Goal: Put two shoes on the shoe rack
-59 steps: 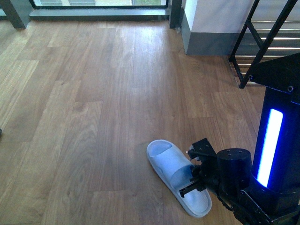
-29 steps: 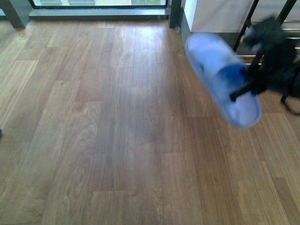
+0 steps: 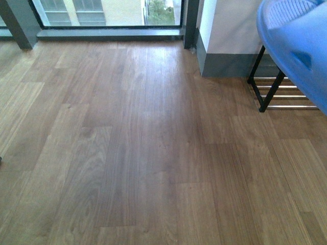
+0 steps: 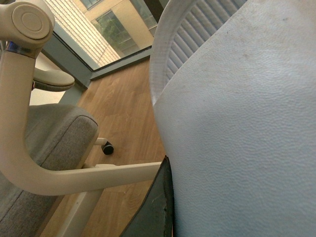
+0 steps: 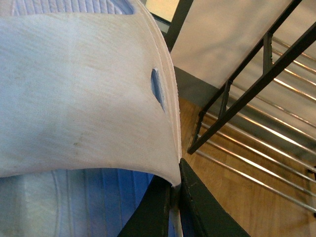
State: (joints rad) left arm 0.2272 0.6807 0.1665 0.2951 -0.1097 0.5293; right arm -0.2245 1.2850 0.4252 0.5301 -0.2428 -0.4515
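Wood-plank floor (image 3: 127, 153) runs to a far window (image 3: 102, 10). The right gripper (image 5: 175, 202) clamps the blue slide (image 3: 301, 46). The left gripper (image 4: 160, 207): grip cannot be told.

Left wrist view, you're seeing just one left finger (image 4: 159, 207): a thin dark charcoal blade, matte, faintly scuffed and dusty, tapering to a point at its tip. Over on the right wrist view, you've got two right fingers (image 5: 207, 212), same dark charcoal, flat-sided slabs with straight, crisp edges; the wider one shows a dull greenish-grey sheen.
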